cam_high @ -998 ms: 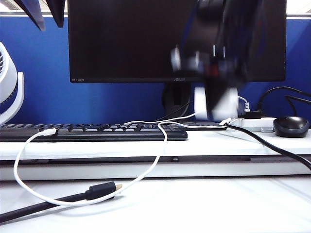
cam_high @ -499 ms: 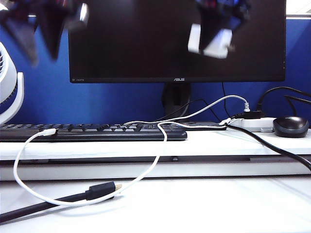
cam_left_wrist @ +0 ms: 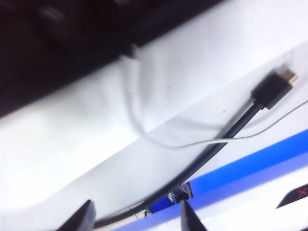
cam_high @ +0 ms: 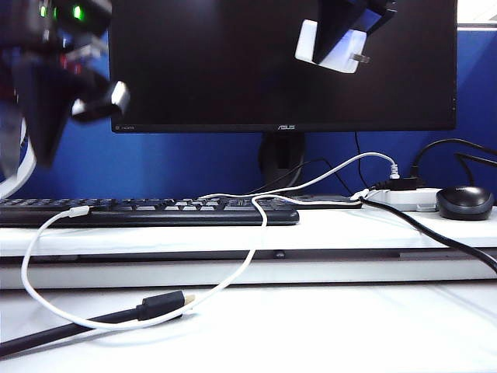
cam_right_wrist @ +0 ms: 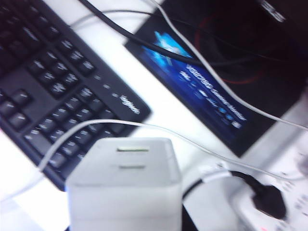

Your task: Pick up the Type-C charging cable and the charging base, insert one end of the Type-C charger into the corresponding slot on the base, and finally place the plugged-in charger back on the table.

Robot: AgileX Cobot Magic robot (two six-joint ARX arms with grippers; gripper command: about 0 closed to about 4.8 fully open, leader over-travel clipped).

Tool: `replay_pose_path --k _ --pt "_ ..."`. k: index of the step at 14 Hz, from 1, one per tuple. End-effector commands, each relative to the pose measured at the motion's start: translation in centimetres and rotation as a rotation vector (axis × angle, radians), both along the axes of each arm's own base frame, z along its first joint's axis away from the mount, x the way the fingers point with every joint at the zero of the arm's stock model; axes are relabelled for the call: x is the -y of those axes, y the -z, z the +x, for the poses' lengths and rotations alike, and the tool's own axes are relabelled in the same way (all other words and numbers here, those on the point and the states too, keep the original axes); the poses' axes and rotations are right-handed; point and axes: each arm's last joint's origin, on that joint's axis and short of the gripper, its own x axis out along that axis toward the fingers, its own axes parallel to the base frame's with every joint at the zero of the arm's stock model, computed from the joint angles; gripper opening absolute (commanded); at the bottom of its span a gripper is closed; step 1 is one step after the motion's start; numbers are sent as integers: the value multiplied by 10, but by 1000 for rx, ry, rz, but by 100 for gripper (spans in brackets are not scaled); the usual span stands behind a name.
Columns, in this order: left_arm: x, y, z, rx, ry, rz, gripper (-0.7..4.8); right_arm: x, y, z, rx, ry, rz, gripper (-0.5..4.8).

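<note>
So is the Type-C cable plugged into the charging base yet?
Not yet. The right gripper holds the charging base aloft, slots empty; the Type-C charging cable lies on the table.

Charging base (cam_high: 330,45) hangs up before the monitor (cam_high: 233,62); Type-C charging cable (cam_high: 140,317) loops from keyboard (cam_high: 155,210) down onto the table (cam_high: 349,334).

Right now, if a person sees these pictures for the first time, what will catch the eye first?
Most striking is the white charging base, held high in front of the dark monitor by the right gripper, prongs pointing right. Below, the thin white Type-C charging cable loops from the keyboard on the ledge down onto the table. The left gripper, jaws apart and empty, hangs at upper left.
</note>
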Motion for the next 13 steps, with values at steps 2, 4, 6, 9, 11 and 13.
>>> replay_pose_path --k 2,4,6,9,11,13 --pt "3 17 8 92 5 -45 237 -1 -6 -2 7 -16 55 -1" --pt "7 17 18 199 -3 -80 237 -1 -6 -2 7 -16 55 -1" --pt "8 17 21 222 -2 -88 237 -1 -6 -2 8 -16 55 -1" --pt "9 21 24 225 -2 -90 237 -1 -6 -1 9 -17 56 -1" --pt "10 26 26 210 -3 -85 237 -1 -6 -2 9 -16 56 -1" --pt "11 34 28 181 -2 -75 237 -1 -7 -2 12 -16 58 -1"
